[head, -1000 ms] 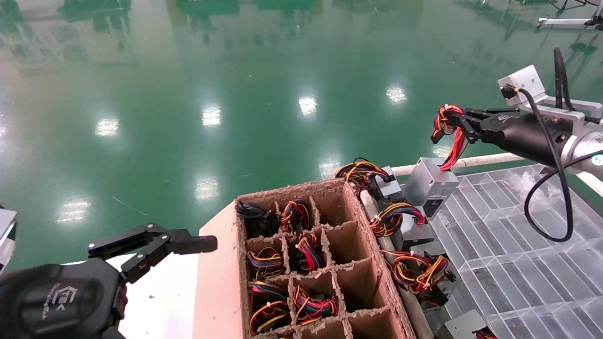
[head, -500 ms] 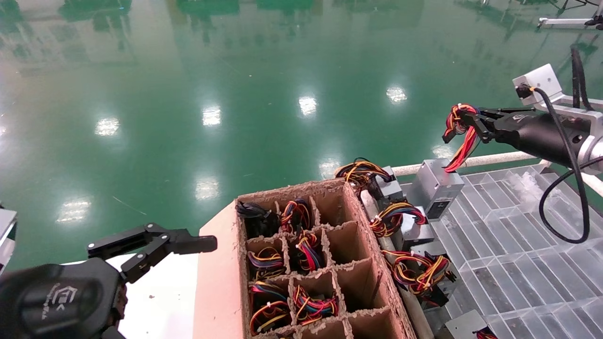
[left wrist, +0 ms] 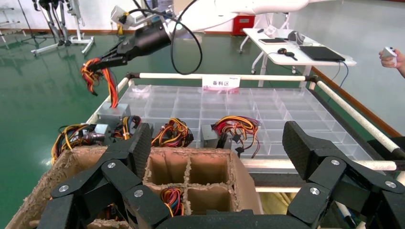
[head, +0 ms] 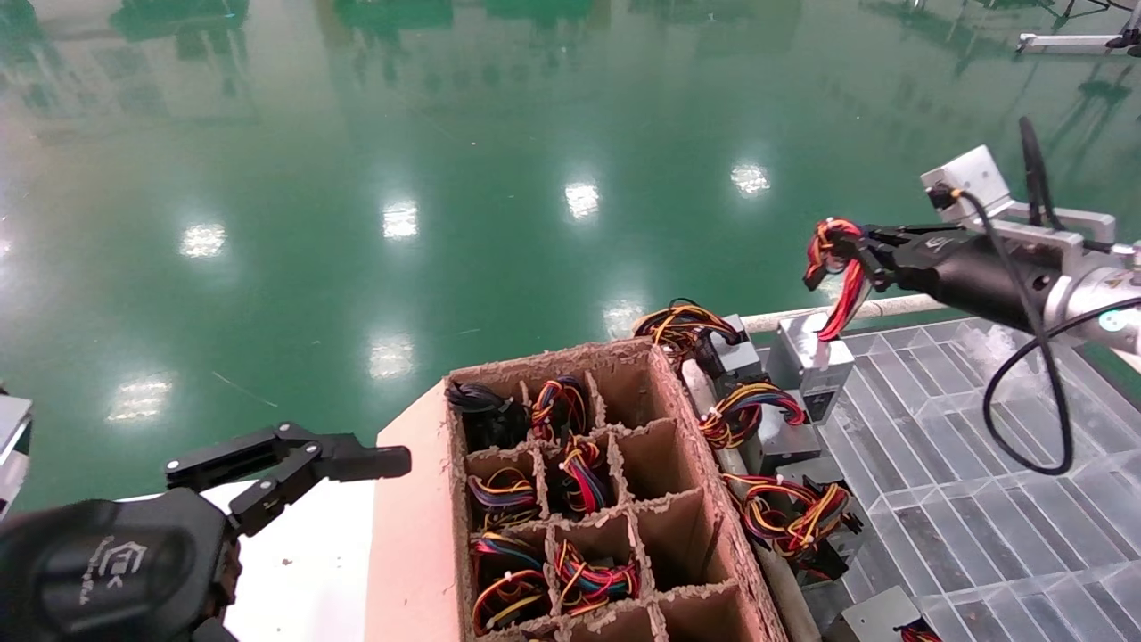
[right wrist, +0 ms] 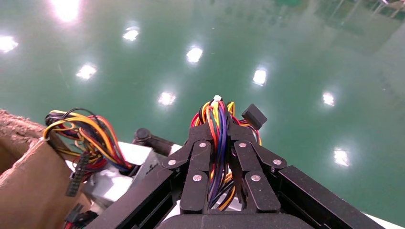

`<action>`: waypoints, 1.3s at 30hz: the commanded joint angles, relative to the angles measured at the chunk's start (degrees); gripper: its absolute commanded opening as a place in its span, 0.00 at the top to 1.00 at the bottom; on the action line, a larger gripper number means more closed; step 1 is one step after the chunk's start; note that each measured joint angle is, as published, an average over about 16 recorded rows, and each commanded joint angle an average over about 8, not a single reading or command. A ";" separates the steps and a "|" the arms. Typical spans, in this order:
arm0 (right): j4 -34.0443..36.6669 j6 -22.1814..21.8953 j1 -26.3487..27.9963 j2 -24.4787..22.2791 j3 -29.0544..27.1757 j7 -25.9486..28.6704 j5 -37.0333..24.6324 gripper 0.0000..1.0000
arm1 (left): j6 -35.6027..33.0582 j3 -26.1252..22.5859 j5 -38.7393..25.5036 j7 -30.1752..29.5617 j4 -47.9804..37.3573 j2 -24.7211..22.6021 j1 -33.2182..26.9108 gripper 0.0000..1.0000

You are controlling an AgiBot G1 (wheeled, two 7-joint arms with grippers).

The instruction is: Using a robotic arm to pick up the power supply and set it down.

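Observation:
My right gripper [head: 860, 254] is shut on the red, yellow and black wire bundle [head: 833, 267] of the power supply. Its grey metal box [head: 807, 352] hangs from the wires at the far left corner of the clear tray; I cannot tell whether it touches the tray. The right wrist view shows the wires [right wrist: 217, 114] pinched between the fingers [right wrist: 198, 160]. The left wrist view shows that gripper [left wrist: 102, 61] with the box [left wrist: 113, 112] below it. My left gripper [head: 290, 459] is parked low at the left, open and holding nothing [left wrist: 217, 148].
A brown cardboard divider box [head: 677, 499] holds several wired units in its cells. More power supplies [head: 784, 513] lie between it and the clear plastic compartment tray [head: 963, 481]. A white rail [head: 891, 308] borders the tray's far side. Green floor lies beyond.
The right gripper, still holding the wire bundle, swung right, then back left and a little lower; the grey box followed under it. The left arm has not moved.

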State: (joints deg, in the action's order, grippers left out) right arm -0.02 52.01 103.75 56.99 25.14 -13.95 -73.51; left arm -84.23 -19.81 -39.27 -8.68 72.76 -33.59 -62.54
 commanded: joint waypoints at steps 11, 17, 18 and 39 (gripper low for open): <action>0.02 -0.59 -0.72 0.85 -0.01 -0.45 -0.06 0.05 | 0.02 0.00 0.02 0.01 -0.02 0.01 0.02 0.00; 0.02 -0.60 -0.74 0.82 -0.04 -0.44 0.02 0.00 | 0.02 0.00 0.02 0.01 -0.02 0.01 0.02 0.00; 0.02 -0.60 -0.74 0.81 -0.05 -0.44 0.05 0.00 | 0.02 0.00 0.02 0.01 -0.02 0.01 0.02 0.00; -5.46 2.04 -3.72 -0.93 -0.78 1.46 2.57 0.00 | 0.02 -0.01 0.02 0.01 -0.03 0.00 0.01 0.00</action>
State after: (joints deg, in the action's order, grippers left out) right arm -6.09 54.34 99.70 55.87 24.29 -12.27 -70.69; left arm -84.21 -19.82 -39.25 -8.67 72.73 -33.59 -62.53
